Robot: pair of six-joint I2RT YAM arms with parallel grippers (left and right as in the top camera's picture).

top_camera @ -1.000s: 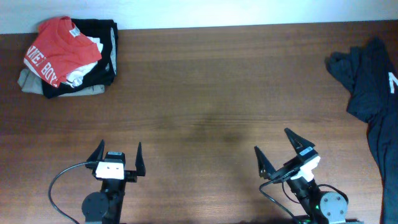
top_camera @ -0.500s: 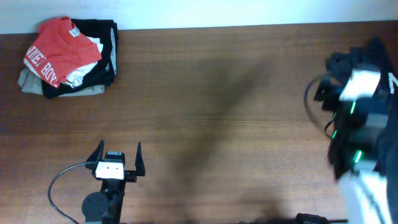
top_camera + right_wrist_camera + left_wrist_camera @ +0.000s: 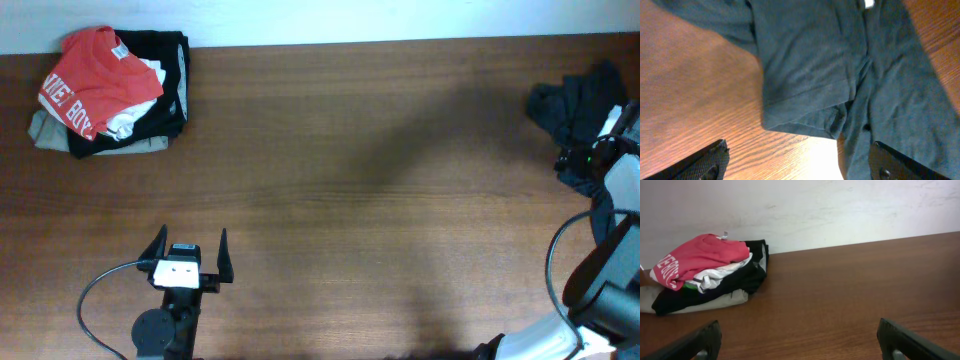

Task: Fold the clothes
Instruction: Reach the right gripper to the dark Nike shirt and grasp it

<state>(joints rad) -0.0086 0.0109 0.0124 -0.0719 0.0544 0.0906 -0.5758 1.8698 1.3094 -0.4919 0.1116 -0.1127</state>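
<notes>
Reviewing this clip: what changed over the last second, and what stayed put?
The right end effector left its parked spot and swung out to the right. It is now over the dark T-shirt, with its jaws open and nothing gripped. The left end effector stayed parked and open, and the folded pile at the far left did not move.

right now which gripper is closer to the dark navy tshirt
Right. The right gripper is directly above the dark navy T-shirt at the table's right edge. The left gripper sits at the near left side, far across the table from it.
</notes>
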